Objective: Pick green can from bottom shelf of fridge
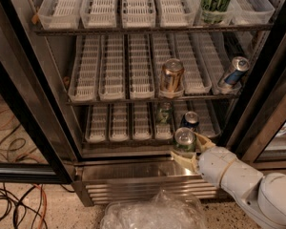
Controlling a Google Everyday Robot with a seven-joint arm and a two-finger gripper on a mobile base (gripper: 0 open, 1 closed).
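An open display fridge (133, 187) holds three wire racks of white slotted trays, seen from slightly above. A white robot arm reaches in from five o'clock. Its gripper (191, 149) sits at the front lip of the bottom shelf (119, 124), toward four o'clock in the view. It looks clenched on the green can (185, 138). One of its cream fingers (179, 159) hugs the can's lower left side, and the other lies against its right side.

The can stands upright with its silver top and pull tab facing up. Its long axis is vertical, so the grip crosses its width. From the wrist the can lies at about ten o'clock, at the very front of its lane, just above the steel sill.

Behind it, at twelve o'clock, stands a dark blue can (190, 119). A second green can (164, 112) sits at eleven o'clock, deeper in. The way out looks to be toward five o'clock along the arm, away from both neighbours.
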